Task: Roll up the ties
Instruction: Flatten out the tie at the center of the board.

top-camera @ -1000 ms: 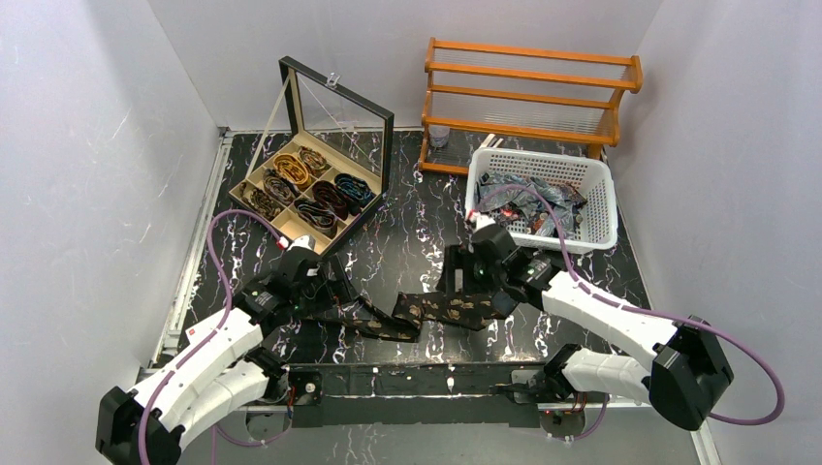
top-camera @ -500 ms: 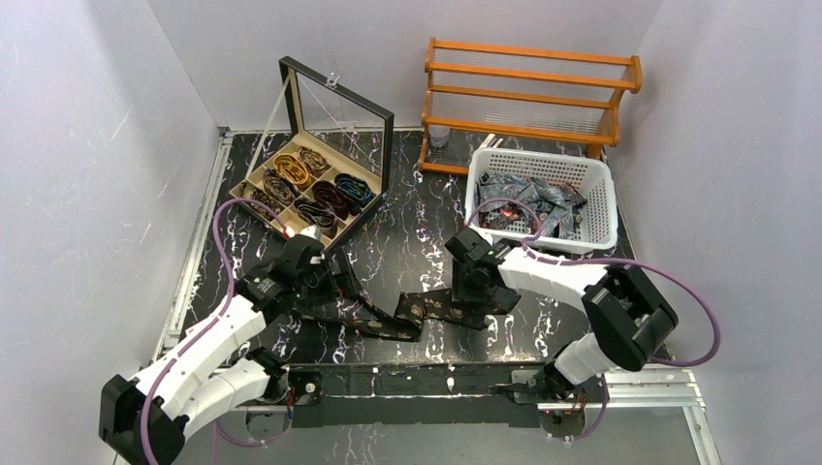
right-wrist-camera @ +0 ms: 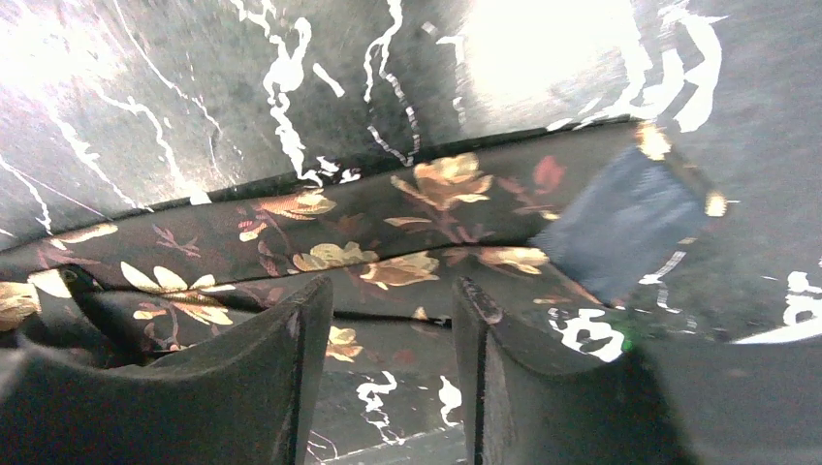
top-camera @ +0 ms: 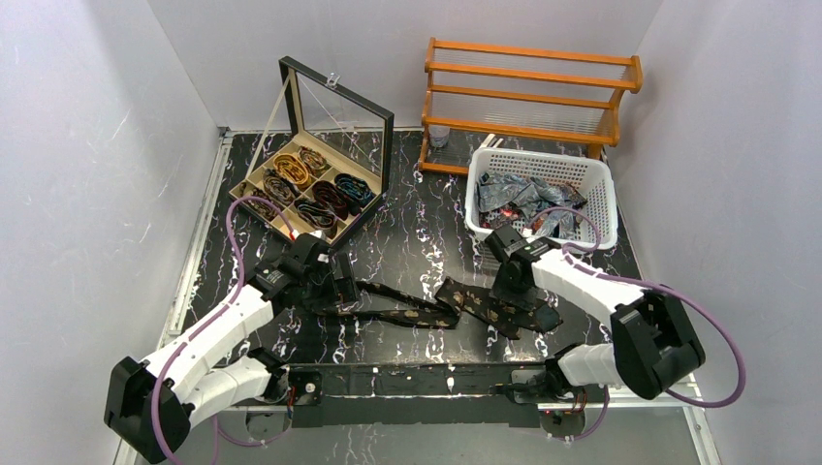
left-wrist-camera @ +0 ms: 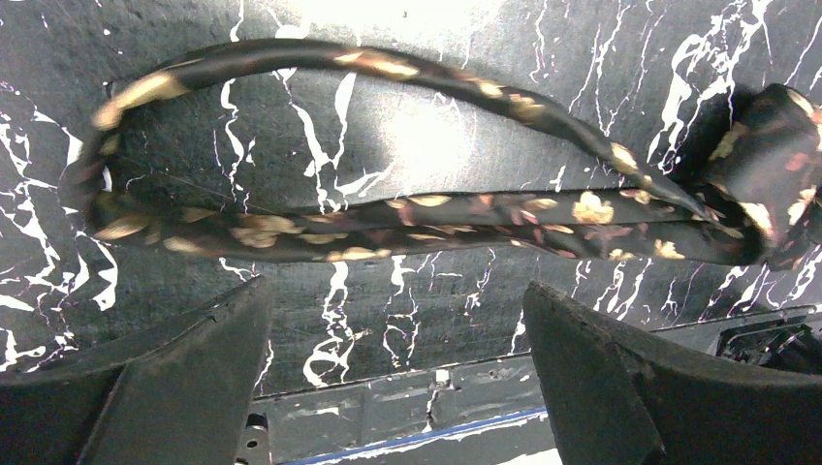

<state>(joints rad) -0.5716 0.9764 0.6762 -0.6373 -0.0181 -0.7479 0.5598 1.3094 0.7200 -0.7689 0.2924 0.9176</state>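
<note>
Left gripper (left-wrist-camera: 393,291) spread wide above dark floral tie (left-wrist-camera: 407,218), narrow looped end. Right gripper (right-wrist-camera: 393,291) at its 3 o'clock, narrow gap over wide end; grip unclear.

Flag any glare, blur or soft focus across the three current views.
Top external: sharp, evenly lit, the dark necktie with gold floral spots clear. Left wrist: a glare patch whitens the black white-veined marble tabletop inside the tie's loop; the looped left end smears. Right wrist: softest view, glare upper right, florals smeared.
</note>
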